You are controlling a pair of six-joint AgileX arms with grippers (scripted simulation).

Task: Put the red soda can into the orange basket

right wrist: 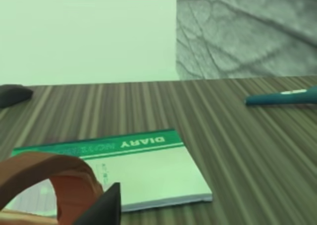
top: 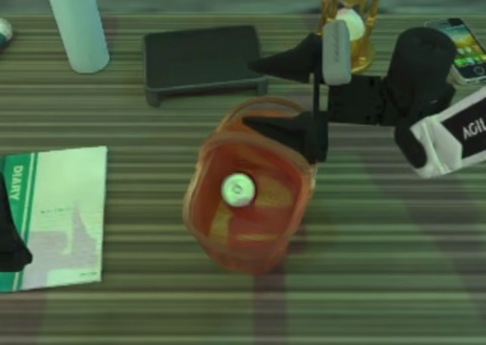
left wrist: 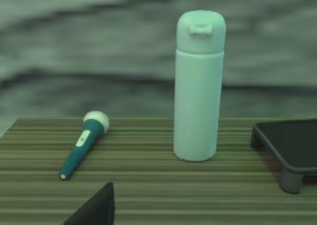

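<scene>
You have the red soda can (top: 238,190) standing upright inside the orange basket (top: 199,200), silver top facing up. Your right gripper (top: 292,94) hovers over the basket's far rim by its handle, fingers spread wide and holding nothing. Your left gripper (top: 11,242) sits parked at the table's left edge beside the diary (top: 64,208)

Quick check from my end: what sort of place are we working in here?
Likely a rendered tabletop test scene, not a real room: a striped wooden table holds unrelated props, a diary, an hourglass, a microphone, beside the orange basket.
</scene>
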